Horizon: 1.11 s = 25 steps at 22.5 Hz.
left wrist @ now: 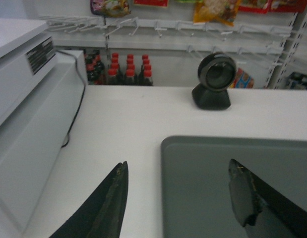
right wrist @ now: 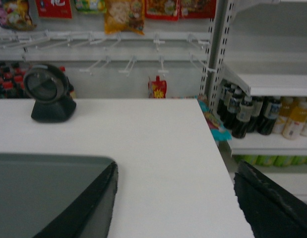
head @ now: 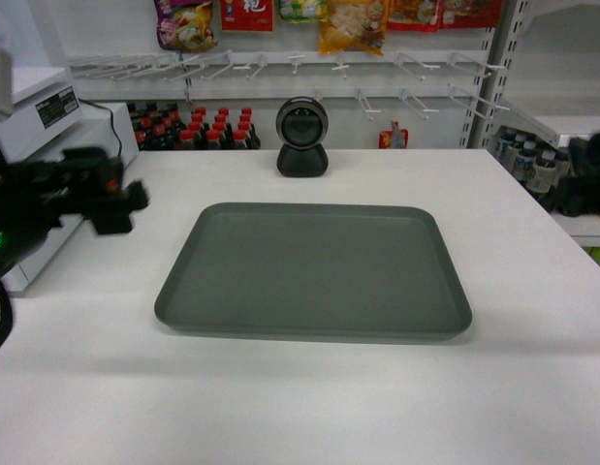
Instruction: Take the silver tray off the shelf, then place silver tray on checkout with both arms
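The silver tray (head: 314,271) lies flat on the white checkout (head: 309,407), in front of the round black scanner (head: 301,136). Neither gripper touches it. My left gripper (left wrist: 178,168) is open above the tray's left rim (left wrist: 165,188), one finger over bare counter and the other over the tray. My right gripper (right wrist: 175,171) is open just past the tray's right corner (right wrist: 44,188), over the counter near its right edge. In the head view the left arm (head: 77,194) hangs blurred left of the tray, and the right arm (head: 585,174) is at the frame's right edge.
The white cash register (head: 38,116) with its black cable stands at the left of the counter. Behind the counter are hooks with snack bags (head: 353,24) and red-capped bottles (head: 207,131). A white shelf (right wrist: 277,79) holding drink bottles (right wrist: 257,114) stands to the right.
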Available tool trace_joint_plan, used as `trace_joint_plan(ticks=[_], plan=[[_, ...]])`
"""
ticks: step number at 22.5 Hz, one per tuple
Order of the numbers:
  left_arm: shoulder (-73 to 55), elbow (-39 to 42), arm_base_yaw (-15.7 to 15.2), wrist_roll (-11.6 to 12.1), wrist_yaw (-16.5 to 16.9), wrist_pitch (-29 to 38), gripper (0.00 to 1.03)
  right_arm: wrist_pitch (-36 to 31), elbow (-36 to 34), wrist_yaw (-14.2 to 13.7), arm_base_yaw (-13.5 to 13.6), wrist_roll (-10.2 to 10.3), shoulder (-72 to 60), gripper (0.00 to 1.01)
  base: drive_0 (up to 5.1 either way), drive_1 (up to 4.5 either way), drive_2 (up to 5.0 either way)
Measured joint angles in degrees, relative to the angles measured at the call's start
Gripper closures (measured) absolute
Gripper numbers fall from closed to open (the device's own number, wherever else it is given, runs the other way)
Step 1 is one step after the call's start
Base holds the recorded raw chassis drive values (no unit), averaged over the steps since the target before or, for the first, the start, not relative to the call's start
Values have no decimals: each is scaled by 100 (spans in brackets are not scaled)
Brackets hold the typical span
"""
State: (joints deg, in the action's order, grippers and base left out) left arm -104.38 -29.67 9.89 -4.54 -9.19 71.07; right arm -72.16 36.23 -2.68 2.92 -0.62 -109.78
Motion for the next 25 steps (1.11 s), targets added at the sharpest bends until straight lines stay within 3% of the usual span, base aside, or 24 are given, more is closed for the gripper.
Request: trace_joint_plan(ticks=[2,3,4,6,8,10,12,13,15,25], plan=[[400,452,-199,199,42,107,58,-85,-562,0,-2,15,365,45,0,0,0],[925,737,-289,278,118,186,71,-138,-920,94,-70,17,831,58,0,0,0],[1178,887,-295,313,184,201,78,-184,-1099,271,-175,15,1078,65,0,0,0],[1633,1375,-387,352,326,13,98,-157,-1644,251,-310,20,1626,86,0,0,0],[2275,1650,-457,356,422,-581,102,-11,-2044,251,-326,7,1998,99,0,0,0],[2844,1821,-546,356,461,-651,102,92,-2291,251,-323,39,2391,99,0,0,0],[3292,2065,-629,356,496,-894,102,717,-2481,269,-293,39,3143,99,0,0,0],[3510,2232,-820,358,841,-1084,102,881,-2610,269,-293,39,3550,99,0,0,0],[3985,2413,-1008,361,874,-1355,102,1110,-2841,264,-295,42,4050,99,0,0,0],[6415,2896,-999,361,903,-3244,102,2909,-3495,269,-293,39,6470,99,0,0,0]])
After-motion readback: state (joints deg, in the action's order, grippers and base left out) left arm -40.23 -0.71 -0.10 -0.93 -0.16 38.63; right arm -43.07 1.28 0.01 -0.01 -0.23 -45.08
